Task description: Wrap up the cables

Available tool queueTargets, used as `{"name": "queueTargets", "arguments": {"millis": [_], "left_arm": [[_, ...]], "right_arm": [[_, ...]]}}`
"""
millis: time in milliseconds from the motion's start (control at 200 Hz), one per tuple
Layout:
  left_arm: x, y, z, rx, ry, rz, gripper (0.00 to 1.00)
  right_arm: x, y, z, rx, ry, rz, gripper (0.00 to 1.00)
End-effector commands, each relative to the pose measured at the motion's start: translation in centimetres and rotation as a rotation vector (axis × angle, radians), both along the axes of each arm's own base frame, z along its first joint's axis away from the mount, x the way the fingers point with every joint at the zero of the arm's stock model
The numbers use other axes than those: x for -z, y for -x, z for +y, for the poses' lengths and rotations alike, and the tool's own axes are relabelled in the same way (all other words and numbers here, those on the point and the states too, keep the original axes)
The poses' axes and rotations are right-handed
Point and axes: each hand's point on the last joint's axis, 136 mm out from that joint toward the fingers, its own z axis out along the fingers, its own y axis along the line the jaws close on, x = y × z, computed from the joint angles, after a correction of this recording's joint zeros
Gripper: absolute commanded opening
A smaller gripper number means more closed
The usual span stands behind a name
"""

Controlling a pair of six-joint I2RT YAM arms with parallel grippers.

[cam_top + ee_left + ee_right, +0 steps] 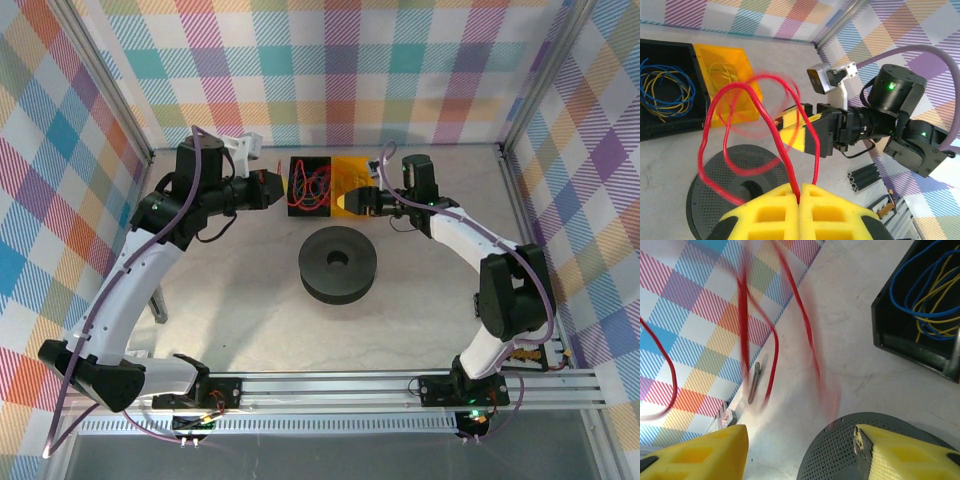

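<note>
Nearest to me, the two arm bases sit on a ribbed aluminium rail (330, 385) at the edge of the table (230, 300), which has a pale, marble-like surface. A little further in lies a black disc (315, 268), round and thick with a hole in its middle. In the wrist views its top face is matte and full of tiny perforations.

Beyond the disc the two grippers face each other. The left gripper (800, 190) has its soft yellow foam pads, moulded with square pockets, pressed together. They pinch the red cable (816, 160), which comes out of the seam between them. The cable is thin, smooth and glossy. It rises above the disc in large open loops, some of them blurred, and passes in front of the right gripper (800, 437). The fingers (700, 455) of that gripper are the same yellow foam. They stand wide apart with nothing between them, and I see the red strands only as a blur above them.

Behind the grippers a black bin (670, 131), rectangular and made of hard plastic, holds loose curls of blue and yellow wires (667, 95). A translucent yellow bin (735, 115) touches its side, with fine yellow strands (725, 72) inside.

Farthest away is the wall (330, 70), a cloth in pastel checks with diagonal stripes.
</note>
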Motion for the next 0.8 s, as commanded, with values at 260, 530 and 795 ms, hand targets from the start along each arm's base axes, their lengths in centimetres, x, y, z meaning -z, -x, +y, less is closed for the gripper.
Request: {"name": "queueTargets", "arguments": {"millis": [260, 530, 795], "left_arm": [[-2.6, 1.5, -0.4, 0.031, 0.052, -0.047, 0.00], [-3.2, 2.2, -0.5, 0.049, 0.067, -0.063, 0.00], [-3.8, 2.8, -0.9, 0.080, 0.090, -0.078, 0.00]], "right_arm": [[-2.0, -1.3, 1.3, -0.016, -0.020, -0.091, 0.48], [-1.9, -1.8, 1.6, -0.016, -0.012, -0.096, 0.41], [-1.4, -2.2, 1.4, 0.002, 0.022, -0.106, 0.39]]}}
